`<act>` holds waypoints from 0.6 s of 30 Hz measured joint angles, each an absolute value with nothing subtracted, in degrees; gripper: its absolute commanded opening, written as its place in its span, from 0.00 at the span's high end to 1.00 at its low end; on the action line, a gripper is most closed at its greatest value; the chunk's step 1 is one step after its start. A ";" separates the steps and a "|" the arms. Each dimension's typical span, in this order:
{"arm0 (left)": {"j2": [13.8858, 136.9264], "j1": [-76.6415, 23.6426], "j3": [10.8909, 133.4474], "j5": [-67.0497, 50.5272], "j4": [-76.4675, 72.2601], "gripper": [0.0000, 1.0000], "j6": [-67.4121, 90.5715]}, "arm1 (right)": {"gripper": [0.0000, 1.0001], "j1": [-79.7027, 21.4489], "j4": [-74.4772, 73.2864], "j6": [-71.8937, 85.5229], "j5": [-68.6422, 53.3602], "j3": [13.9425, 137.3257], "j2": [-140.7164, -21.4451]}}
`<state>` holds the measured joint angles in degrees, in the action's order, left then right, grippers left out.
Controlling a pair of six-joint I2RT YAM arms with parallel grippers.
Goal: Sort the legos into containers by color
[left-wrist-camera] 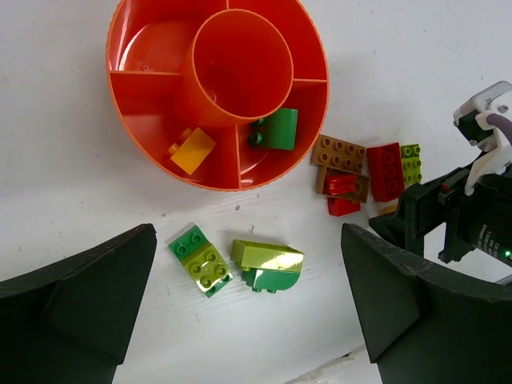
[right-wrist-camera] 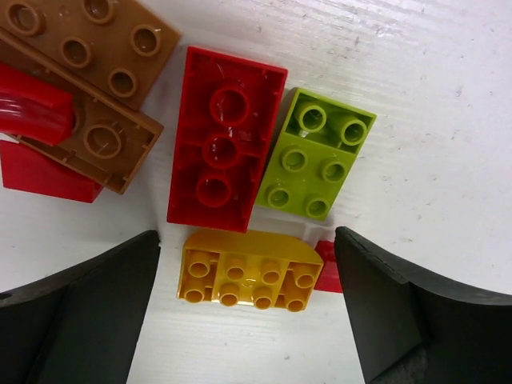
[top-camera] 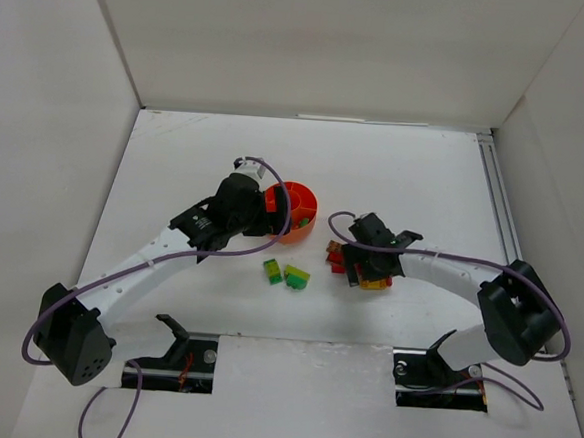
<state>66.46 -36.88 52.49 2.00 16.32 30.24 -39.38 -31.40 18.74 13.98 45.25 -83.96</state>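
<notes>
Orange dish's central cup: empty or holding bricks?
Empty. The central cup shows a bare floor; the yellow brick and green brick lie in outer sections.

I log an orange dish (left-wrist-camera: 140, 104) holding a yellow brick (left-wrist-camera: 193, 150) and a green brick (left-wrist-camera: 278, 128); outside, red brick (right-wrist-camera: 226, 136), lime brick (right-wrist-camera: 316, 154), brown plates (right-wrist-camera: 88, 48).

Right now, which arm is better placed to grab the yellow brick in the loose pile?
Right: the right tool is open directly over the yellow brick, a finger either side; the left tool hangs near the orange dish.
</notes>
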 measured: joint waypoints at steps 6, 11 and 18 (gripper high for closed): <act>66.50 -36.88 52.49 2.00 16.32 0.00 30.24 | 0.18 -38.70 -30.46 19.27 12.58 43.55 -82.46; 66.72 -36.88 52.49 2.00 16.34 0.00 30.22 | 0.13 -38.70 -30.15 19.79 10.72 42.24 -81.23; 66.72 -36.88 52.49 2.00 16.34 0.00 30.24 | 0.30 -39.11 -31.05 23.22 10.11 42.15 -81.08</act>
